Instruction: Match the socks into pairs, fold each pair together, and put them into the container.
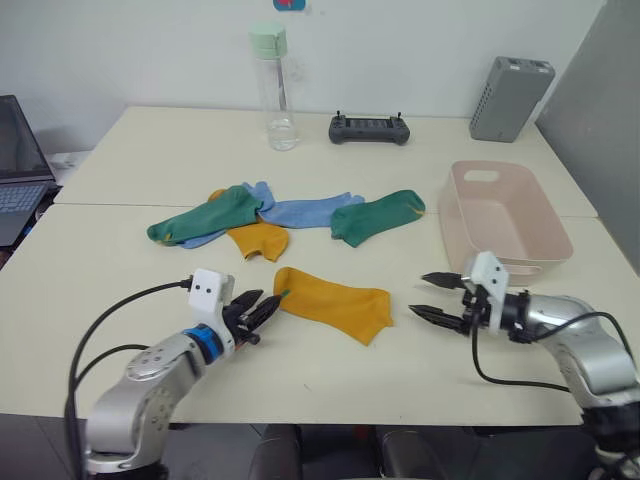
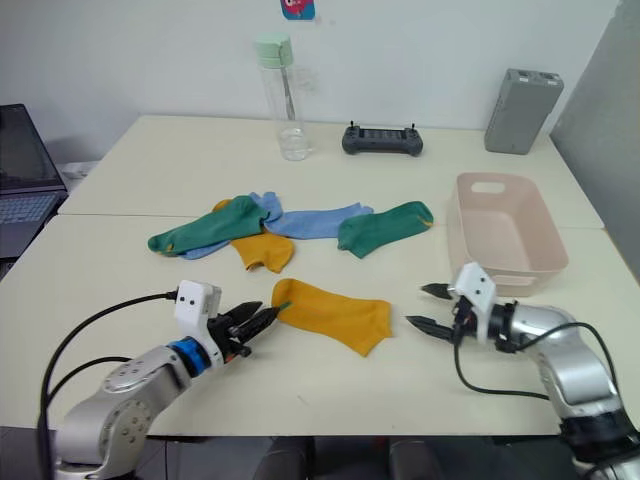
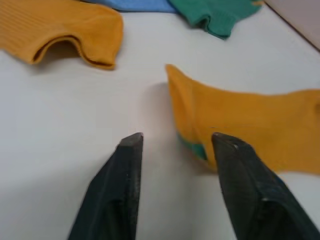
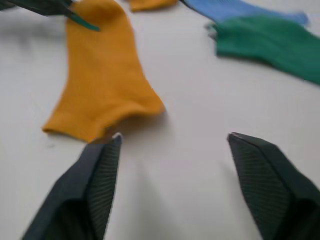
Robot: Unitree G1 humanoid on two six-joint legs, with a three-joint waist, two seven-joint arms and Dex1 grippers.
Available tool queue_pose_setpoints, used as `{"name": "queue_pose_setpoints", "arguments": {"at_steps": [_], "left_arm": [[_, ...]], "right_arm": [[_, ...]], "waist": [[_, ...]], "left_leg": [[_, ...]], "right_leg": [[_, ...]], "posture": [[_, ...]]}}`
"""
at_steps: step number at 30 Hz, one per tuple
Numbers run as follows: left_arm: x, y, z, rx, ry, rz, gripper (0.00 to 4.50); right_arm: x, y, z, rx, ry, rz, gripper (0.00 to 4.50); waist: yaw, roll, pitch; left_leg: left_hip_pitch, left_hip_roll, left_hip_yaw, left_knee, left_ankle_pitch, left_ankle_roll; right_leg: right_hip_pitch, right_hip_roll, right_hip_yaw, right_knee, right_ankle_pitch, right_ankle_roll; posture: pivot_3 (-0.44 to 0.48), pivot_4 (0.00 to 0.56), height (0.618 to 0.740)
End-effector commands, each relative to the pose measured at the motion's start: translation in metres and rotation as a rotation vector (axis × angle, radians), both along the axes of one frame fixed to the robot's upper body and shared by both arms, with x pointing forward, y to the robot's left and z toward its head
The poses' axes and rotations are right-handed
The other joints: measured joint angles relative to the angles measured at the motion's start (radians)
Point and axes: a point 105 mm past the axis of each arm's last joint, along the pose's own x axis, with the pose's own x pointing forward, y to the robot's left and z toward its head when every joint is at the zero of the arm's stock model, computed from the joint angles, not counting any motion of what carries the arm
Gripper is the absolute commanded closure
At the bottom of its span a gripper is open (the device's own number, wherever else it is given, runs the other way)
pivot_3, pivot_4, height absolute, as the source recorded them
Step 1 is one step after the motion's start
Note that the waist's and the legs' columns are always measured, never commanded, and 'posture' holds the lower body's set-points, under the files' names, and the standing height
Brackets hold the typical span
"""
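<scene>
The left pincer [image 1: 262, 306] stood slightly open at the green toe of a yellow sock [image 1: 335, 302] flat on the surface [image 1: 150, 160], holding nothing, while the right pincer [image 1: 432, 297], wide open and empty, faced that sock's cuff, the tub [image 1: 505, 215] just beyond it.

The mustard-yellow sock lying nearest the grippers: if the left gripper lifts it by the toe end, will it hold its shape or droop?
The flat mustard-yellow fabric sock will probably droop: it lies limp, with its toe edge curled up beside the open left gripper. It looks thin and light, so a push would likely bunch it on the cream table instead of sliding it whole.
</scene>
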Motion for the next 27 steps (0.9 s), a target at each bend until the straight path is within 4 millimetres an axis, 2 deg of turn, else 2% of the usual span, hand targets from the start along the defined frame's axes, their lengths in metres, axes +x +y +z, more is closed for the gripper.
{"name": "queue_pose_setpoints", "arguments": {"at_steps": [1, 3, 8, 16, 19, 26, 27], "left_arm": [[0.003, 0.010, 0.021, 0.006, -0.066, -0.101, 1.66], [0.016, 0.016, 0.026, 0.055, -0.079, -0.150, 1.66], [0.037, 0.000, 0.027, 0.105, -0.054, -0.263, 1.66], [0.062, 0.001, 0.010, 0.236, -0.035, -0.274, 1.66], [0.062, 0.001, 0.010, 0.213, -0.031, -0.278, 2.27], [0.052, 0.000, 0.013, 0.124, -0.024, -0.239, 4.49], [0.048, 0.000, 0.012, 0.108, -0.026, -0.224, 4.50]], "right_arm": [[-0.012, 0.014, 0.022, 0.216, 0.097, -0.073, 0.03], [-0.022, 0.026, 0.016, 0.258, 0.180, -0.085, 0.03], [-0.034, 0.047, 0.002, 0.217, 0.284, -0.072, 0.03], [-0.019, 0.070, -0.010, 0.197, 0.321, -0.124, 0.03], [-0.015, 0.072, -0.012, 0.195, 0.322, -0.121, 0.62], [-0.009, 0.073, -0.007, 0.250, 0.335, -0.099, 3.18], [-0.005, 0.070, -0.004, 0.259, 0.324, -0.103, 3.55]], "waist": [[-0.001, 0.000, 0.000], [-0.002, 0.000, 0.000], [-0.001, 0.000, 0.000], [-0.012, -0.001, 0.000], [-0.010, -0.001, 0.000], [-0.006, -0.001, 0.000], [-0.006, -0.001, 0.000]], "left_leg": [[0.000, 0.001, 0.000, 0.000, 0.000, 0.000], [0.000, 0.001, 0.000, -0.001, 0.000, 0.000], [0.000, -0.002, 0.003, 0.000, 0.000, 0.000], [-0.001, 0.001, 0.004, -0.003, 0.000, 0.000], [-0.002, 0.001, 0.003, -0.004, 0.000, 0.000], [-0.002, 0.000, 0.002, -0.006, 0.000, 0.000], [-0.002, 0.000, 0.002, -0.005, 0.000, 0.000]], "right_leg": [[0.000, 0.000, 0.000, 0.000, -0.001, -0.001], [-0.001, 0.000, -0.001, 0.001, -0.001, -0.003], [-0.002, -0.001, 0.003, -0.002, -0.001, -0.001], [-0.005, 0.001, 0.003, 0.000, 0.001, 0.002], [-0.005, 0.001, 0.003, -0.001, 0.001, 0.002], [-0.005, 0.001, 0.002, -0.001, 0.000, 0.003], [-0.004, 0.001, 0.002, -0.001, 0.000, 0.003]], "posture": [[0.000, 0.150, 0.740], [0.000, 0.150, 0.740], [0.000, 0.150, 0.740], [0.000, 0.150, 0.740], [0.000, 0.150, 0.740], [0.000, 0.150, 0.740], [0.000, 0.150, 0.740]]}}
